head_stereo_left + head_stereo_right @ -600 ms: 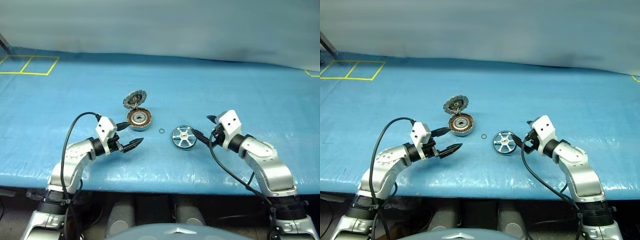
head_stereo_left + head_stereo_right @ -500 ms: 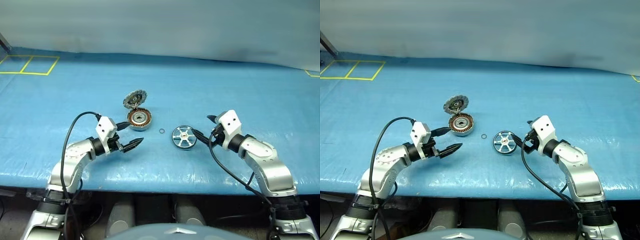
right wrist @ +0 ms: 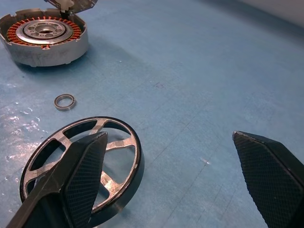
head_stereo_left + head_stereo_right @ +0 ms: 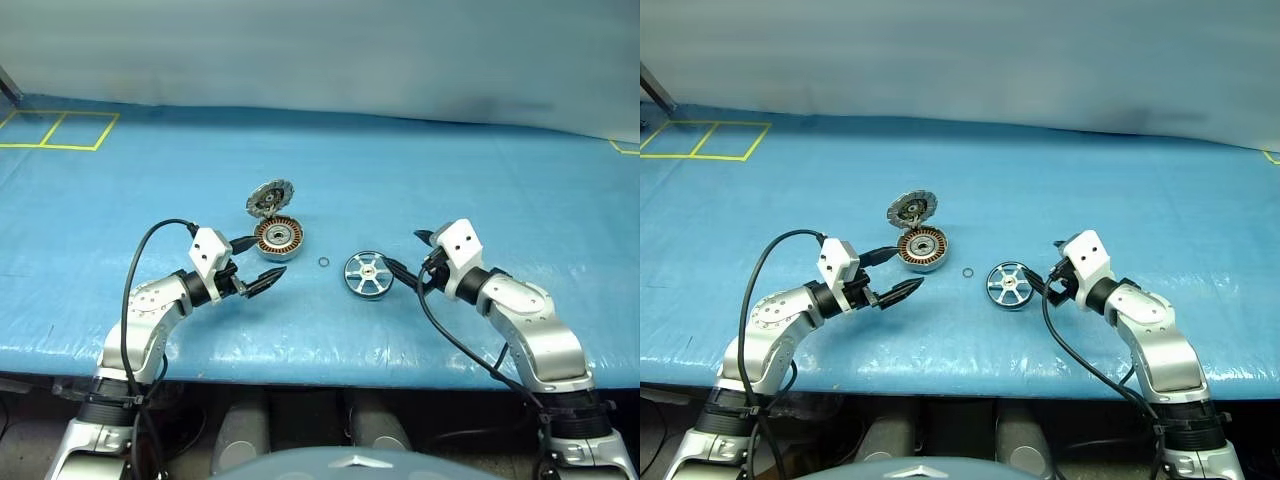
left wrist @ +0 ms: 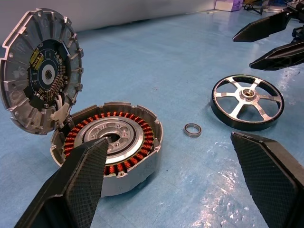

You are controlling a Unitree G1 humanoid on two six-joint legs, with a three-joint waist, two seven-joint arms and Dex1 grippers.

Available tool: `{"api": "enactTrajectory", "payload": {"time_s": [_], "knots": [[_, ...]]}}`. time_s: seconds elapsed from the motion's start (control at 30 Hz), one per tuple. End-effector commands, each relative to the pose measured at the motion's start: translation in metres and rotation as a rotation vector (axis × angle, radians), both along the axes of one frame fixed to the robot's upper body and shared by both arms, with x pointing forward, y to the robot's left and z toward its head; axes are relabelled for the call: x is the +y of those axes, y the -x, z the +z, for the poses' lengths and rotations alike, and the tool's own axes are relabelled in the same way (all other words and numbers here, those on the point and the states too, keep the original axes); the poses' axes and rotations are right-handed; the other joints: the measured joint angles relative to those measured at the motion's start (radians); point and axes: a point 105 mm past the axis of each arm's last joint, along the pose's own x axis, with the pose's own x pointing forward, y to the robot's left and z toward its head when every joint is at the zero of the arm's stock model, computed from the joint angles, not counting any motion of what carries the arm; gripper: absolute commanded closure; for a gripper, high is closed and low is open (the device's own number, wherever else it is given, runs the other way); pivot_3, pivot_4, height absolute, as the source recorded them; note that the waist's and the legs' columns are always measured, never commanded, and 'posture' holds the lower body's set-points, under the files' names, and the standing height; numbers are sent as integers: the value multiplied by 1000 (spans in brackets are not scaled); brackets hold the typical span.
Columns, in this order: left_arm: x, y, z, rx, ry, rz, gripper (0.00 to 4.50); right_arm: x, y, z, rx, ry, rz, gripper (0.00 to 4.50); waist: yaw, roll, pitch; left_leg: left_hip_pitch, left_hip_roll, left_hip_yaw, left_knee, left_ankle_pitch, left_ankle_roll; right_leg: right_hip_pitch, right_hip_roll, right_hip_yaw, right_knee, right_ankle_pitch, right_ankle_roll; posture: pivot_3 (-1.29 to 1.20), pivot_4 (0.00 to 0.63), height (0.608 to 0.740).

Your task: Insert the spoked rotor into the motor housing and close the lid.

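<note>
The motor housing (image 4: 278,238) stands on the blue table with its copper windings facing up. The lid (image 4: 270,197) is hinged to the housing's far edge and stands open and upright, its notched dark face (image 5: 40,71) toward me. To the right of the housing, the spoked rotor (image 4: 367,273) lies flat. My left gripper (image 4: 271,255) is open, just left of and in front of the housing, with one fingertip by its rim. My right gripper (image 4: 400,249) is open at the rotor's right edge, holding nothing. In the right wrist view one finger (image 3: 76,180) overlaps the rotor (image 3: 114,142).
A tiny thin ring (image 4: 323,263) lies on the table between the housing and the rotor. Yellow tape squares (image 4: 60,128) mark the far left of the blue cover. The table's front edge (image 4: 330,375) runs close below both arms.
My left gripper has moved slightly away from me, closer to the housing. The right arm, rotor, ring and lid have not moved.
</note>
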Motion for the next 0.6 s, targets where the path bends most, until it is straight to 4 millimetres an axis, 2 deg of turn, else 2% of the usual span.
{"api": "enactTrajectory", "payload": {"time_s": [0.03, 0.23, 0.6], "knots": [[3, -5, 13, -56, 19, 11, 0, 10, 2, 13, -37, -46, 68, 18, 0, 0, 0, 0, 0, 0, 0, 0, 0, 0, 0, 0, 0, 0, 0, 0, 150, 740], [3, -8, 16, -72, 21, 20, 0, 20, 8, 12, -16, -96, 134, 18, 0, 0, 0, 0, 0, 0, 0, 0, 0, 0, 0, 0, 0, 0, 0, 0, 150, 740], [2, -8, 15, -59, 11, 9, 0, 16, 8, 9, -25, -77, 101, 18, 0, 0, 0, 0, 0, 0, 1, 0, 0, 1, 0, 0, 0, 0, 0, 0, 150, 740]]}}
